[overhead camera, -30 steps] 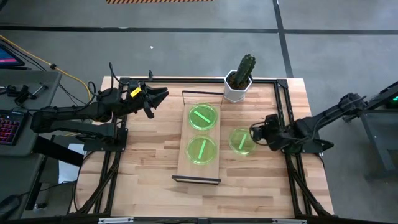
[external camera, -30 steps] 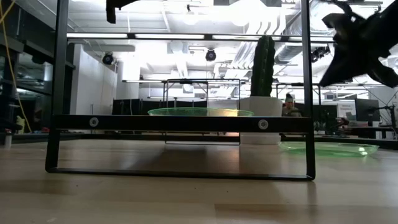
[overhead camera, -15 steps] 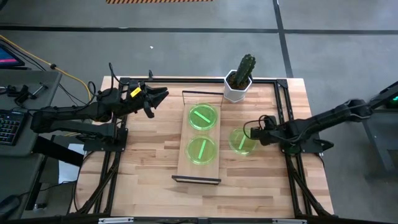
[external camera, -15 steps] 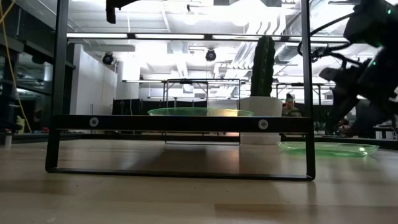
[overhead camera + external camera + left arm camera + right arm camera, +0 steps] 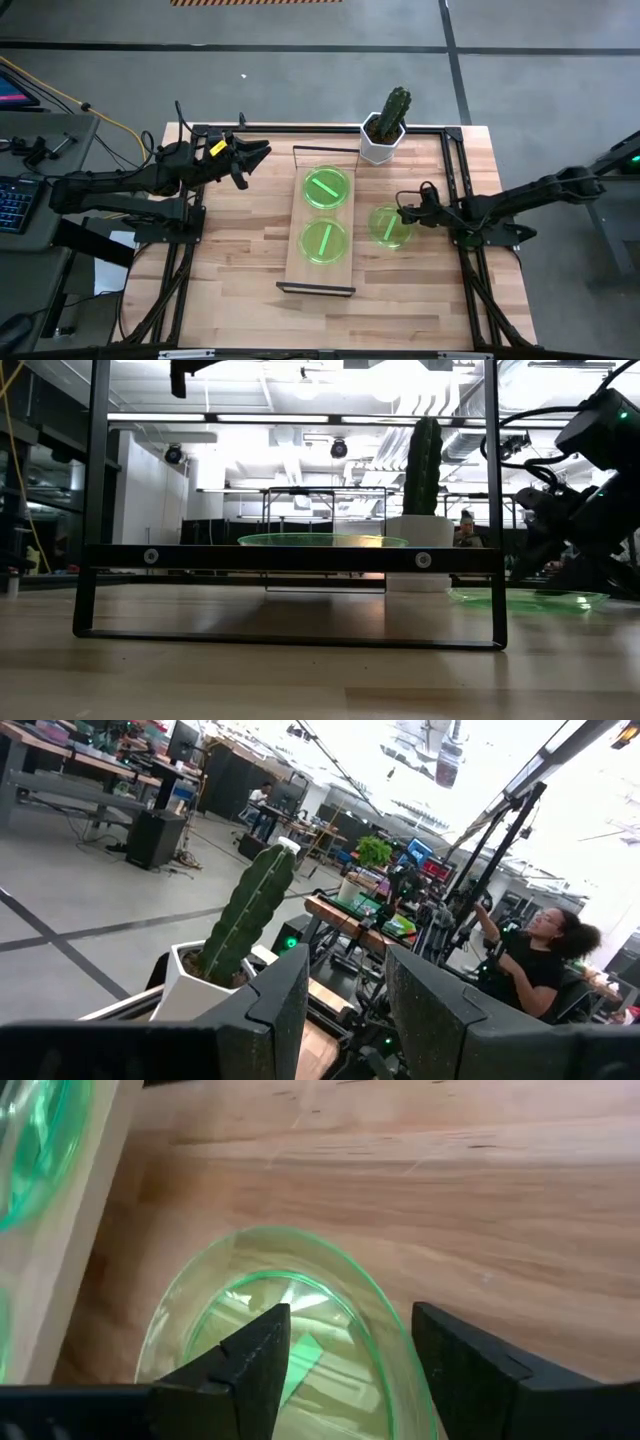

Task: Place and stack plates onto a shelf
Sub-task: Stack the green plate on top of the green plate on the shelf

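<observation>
The shelf (image 5: pixel 320 215) lies along the middle of the table and carries two green plates, a far one (image 5: pixel 327 187) and a near one (image 5: pixel 323 241). Another plate (image 5: pixel 388 226) lies flat on the tabletop to the right of the shelf. My right gripper (image 5: pixel 404 213) is open and low at this plate's right edge. In the right wrist view the rim (image 5: pixel 385 1330) runs between its fingers, one over the plate's inside and one outside. My left gripper (image 5: pixel 255 155) hangs open in the air at the far left, away from the plates. My right gripper straddles the right rim (image 5: pixel 385 1330) of the plate on the table, coming in low from the table's right. I cannot tell whether either finger touches the rim. The plate lies flat on the wood.
A cactus in a white pot (image 5: pixel 385 128) stands at the far edge, just behind the shelf's far right corner. A black metal frame (image 5: pixel 455 150) runs around the table. A person (image 5: pixel 535 965) sits in the room beyond. Bare wood lies left of the shelf.
My right gripper has come down at the right edge of the plate on the table, and it has opened. That plate and the two on the shelf have stayed in place.
</observation>
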Controlling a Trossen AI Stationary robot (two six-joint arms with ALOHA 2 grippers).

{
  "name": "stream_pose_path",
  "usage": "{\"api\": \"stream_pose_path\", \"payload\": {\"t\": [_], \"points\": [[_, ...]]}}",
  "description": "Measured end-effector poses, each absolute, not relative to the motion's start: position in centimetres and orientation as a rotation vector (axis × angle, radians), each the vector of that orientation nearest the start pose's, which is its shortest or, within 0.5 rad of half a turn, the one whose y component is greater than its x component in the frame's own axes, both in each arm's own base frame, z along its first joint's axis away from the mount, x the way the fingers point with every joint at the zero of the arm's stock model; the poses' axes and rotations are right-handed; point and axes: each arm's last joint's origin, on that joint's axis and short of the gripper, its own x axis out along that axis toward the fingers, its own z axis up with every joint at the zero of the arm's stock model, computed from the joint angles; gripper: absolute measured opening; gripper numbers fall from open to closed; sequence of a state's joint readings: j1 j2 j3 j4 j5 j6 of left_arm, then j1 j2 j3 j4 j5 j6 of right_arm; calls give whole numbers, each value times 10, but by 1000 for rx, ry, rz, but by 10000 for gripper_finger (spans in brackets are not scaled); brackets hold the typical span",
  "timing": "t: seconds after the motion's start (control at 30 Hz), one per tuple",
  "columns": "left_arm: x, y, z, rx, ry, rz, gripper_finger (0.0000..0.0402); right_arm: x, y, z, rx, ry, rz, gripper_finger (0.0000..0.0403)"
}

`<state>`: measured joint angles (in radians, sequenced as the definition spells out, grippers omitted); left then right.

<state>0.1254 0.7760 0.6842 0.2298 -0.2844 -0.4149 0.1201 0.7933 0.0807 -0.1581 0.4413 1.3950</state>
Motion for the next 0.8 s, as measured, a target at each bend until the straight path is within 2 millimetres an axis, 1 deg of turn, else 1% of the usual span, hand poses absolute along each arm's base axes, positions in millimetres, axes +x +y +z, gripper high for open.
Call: {"api": "stream_pose_path", "payload": {"t": [0.13,0.23,0.33,0.47,0.5,0.6,0.7,0.8], "points": [[173,30,339,-420,-223,381,127,121,2,102,1029,518,-803,186],[173,30,339,-420,-224,390,127,122,2,101,1022,534,-813,155],[173,31,339,-420,-224,392,127,122,2,99,1016,548,-825,106],[173,31,339,-420,-224,393,127,121,2,97,1027,559,-835,20],[173,31,339,-420,-224,393,127,121,2,97,1034,558,-835,11],[173,31,339,-419,-224,394,127,121,2,97,1058,548,-843,14],[173,31,339,-413,-223,395,127,121,2,98,1062,542,-839,3],[173,31,339,-413,-223,395,127,121,2,101,1076,528,-822,2]]}}
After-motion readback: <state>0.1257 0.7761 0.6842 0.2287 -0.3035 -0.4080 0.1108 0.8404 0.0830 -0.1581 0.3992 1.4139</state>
